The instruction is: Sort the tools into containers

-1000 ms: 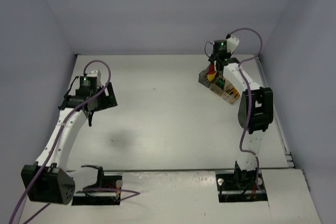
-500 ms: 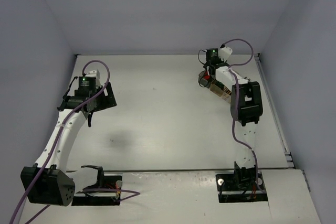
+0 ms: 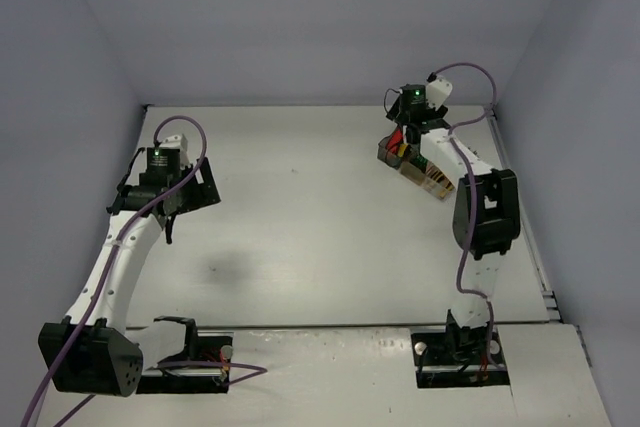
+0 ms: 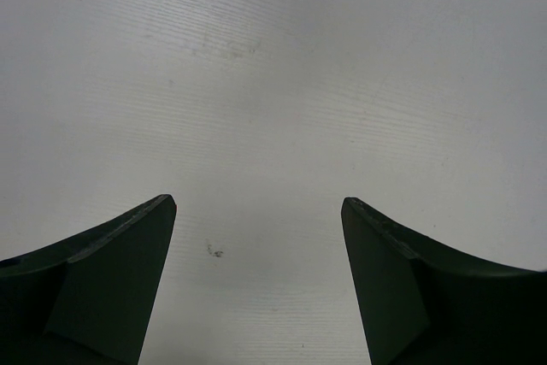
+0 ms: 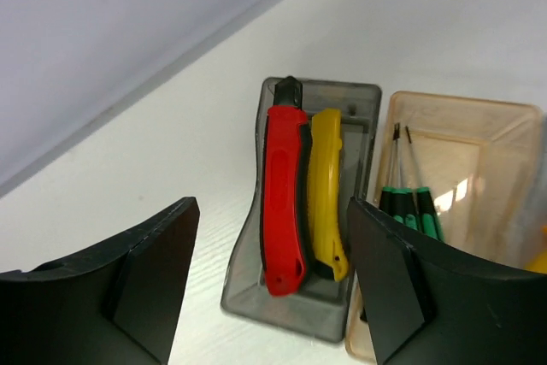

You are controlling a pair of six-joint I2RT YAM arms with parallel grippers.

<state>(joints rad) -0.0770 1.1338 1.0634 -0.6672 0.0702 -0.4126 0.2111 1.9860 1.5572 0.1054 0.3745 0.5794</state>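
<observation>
Though narrower before, right tool [image 5: 272, 204] wide

Red knife [image 5: 282, 203] and yellow knife [image 5: 327, 194] side by side in grey bin [image 5: 286, 312], green-marked screwdrivers [image 5: 408, 207] in tan bin [image 5: 466, 107]

White table [image 3: 300, 222]; grey bin [image 5: 282, 315], tan bin [image 5: 466, 130] side by side, far right.

White tabletop [image 4: 282, 66] here, matt with a fine ridged grain and a few scuffs, and the left claw [image 4: 258, 203] shows dark matt plastic fingers [image 4: 102, 279]. Now the smoky grey translucent plastic bin [image 5: 282, 309], smooth-walled, with a glossy red plastic utility knife [image 5: 284, 203] and a glossy yellow plastic utility knife [image 5: 326, 185]. And the translucent tan plastic bin [image 5: 461, 107] gleams smooth, holding thin black screwdrivers with green marks [image 5: 408, 207] and bare metal shafts.
</observation>
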